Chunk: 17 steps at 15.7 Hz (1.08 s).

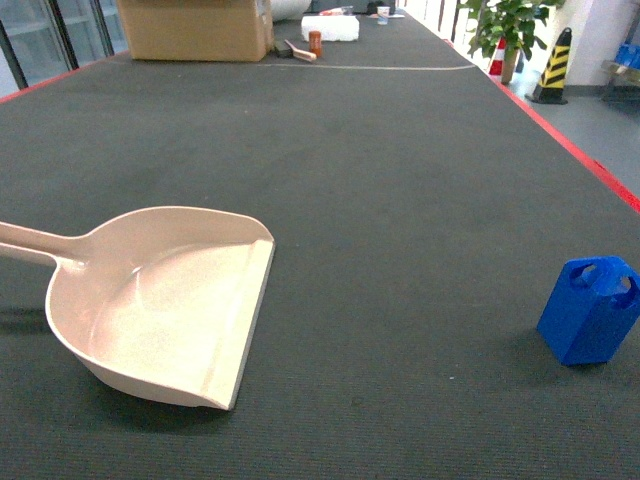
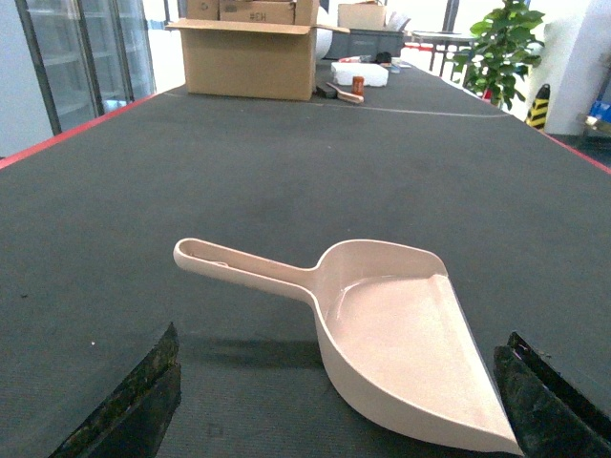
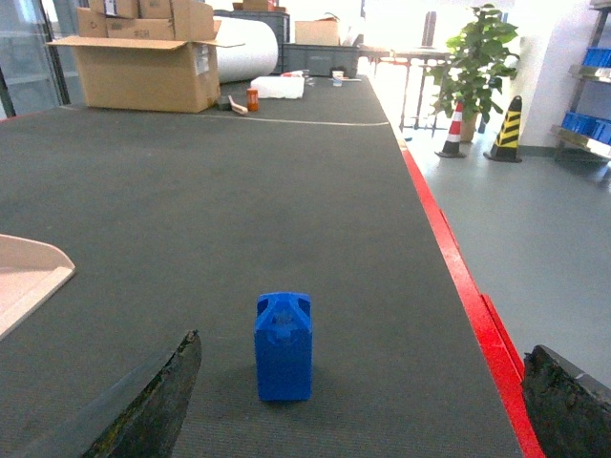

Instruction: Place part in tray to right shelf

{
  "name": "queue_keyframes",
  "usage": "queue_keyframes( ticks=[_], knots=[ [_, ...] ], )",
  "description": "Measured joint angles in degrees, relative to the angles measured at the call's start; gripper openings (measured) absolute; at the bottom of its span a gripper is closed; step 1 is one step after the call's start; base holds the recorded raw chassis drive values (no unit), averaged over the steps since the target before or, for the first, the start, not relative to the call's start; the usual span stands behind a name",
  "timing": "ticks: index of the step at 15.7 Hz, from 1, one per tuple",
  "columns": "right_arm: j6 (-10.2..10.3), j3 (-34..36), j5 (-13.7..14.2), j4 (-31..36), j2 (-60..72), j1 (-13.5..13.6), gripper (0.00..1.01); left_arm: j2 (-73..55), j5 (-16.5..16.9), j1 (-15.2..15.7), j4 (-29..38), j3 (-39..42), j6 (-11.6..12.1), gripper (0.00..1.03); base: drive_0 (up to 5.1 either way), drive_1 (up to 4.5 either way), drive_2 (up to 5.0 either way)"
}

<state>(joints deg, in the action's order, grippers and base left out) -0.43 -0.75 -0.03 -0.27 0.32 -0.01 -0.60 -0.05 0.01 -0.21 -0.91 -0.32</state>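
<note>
The part (image 3: pixel 284 345) is standing upright on the dark bench (image 1: pixel 400 200), near its right edge and close to the robot; in the head view it is sitting at the near right, well apart from the tray (image 1: pixel 170 300) at the near left. It is reading as a small, bright-blue moulded plastic block, box-shaped, narrowing at the top, with a round hole through the upper section. By appearance it is likely to be light, rigid and smooth-sided, so it may be slipping under a weak pinch or toppling if nudged high. The flat opposing side faces, low to mid body, are offering the soundest hold; the tapered top is looking less secure.

The tray is lying flat, its open front lip facing right toward the part, its long handle running off to the left. It is showing beige, glossy and holding nothing. It is probably light and stiff, though awkward by its length.

The right gripper (image 3: pixel 363 401) is hanging on the robot's side of the part, its fingers (image 3: pixel 153 401) spread wide and holding nothing. The left gripper (image 2: pixel 339 401) is sitting on the robot's side of the tray, fingers (image 2: pixel 129 401) likewise spread and holding nothing.

The right shelf is showing at the far right of the right wrist view. Cardboard boxes (image 1: pixel 195 28) are standing at the far end of the bench.
</note>
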Motion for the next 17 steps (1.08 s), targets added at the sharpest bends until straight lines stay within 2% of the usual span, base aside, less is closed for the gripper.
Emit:
queue_keyframes(
  ticks=[17],
  knots=[
    [0.0,0.0,0.0,0.0,0.0,0.0,0.98,0.0,0.0,0.0,0.0,0.0,0.0,0.98,0.0,0.0,0.0]
  ],
)
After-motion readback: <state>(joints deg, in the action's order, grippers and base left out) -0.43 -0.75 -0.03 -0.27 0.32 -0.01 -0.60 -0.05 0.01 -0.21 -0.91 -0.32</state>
